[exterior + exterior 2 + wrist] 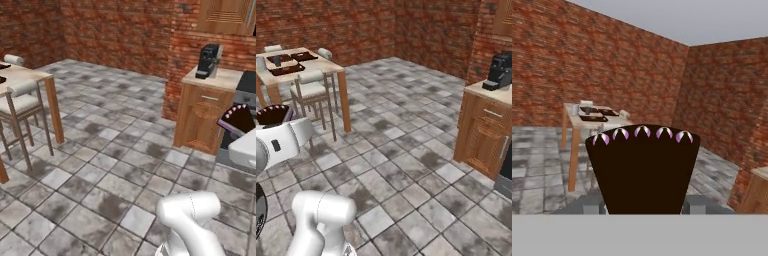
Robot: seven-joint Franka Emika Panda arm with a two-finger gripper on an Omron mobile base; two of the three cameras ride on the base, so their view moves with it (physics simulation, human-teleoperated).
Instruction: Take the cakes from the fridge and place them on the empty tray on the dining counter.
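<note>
Here the white arm (pixel 192 220) rises from the base, bends at a rounded elbow and reaches out level, well above the grey tiled floor (pixel 100 170), with its hand pointed across the room toward the dining counter (pixel 303 65). The gripper (pixel 643 202) carries the dark chocolate cake slice (pixel 643 170), a wedge with a row of small white and purple dabs along its upper edge; the two finger tips (pixel 592 206) stand on either side of its base, closed part-way against it. From the left base camera the slice (pixel 239 120) shows at the right edge, above the white hand. The floor between the robot and the counter lies wide and open, bounded by brick walls (pixel 110 30) at the back. To the right stands a wooden cabinet (pixel 202 117) with a black coffee machine (pixel 207 61) on top, well apart from the arm. The counter has a white-cushioned chair (pixel 313 90) at its near edge, and dark trays (pixel 287 70) lie on its top, too small to tell their contents.
</note>
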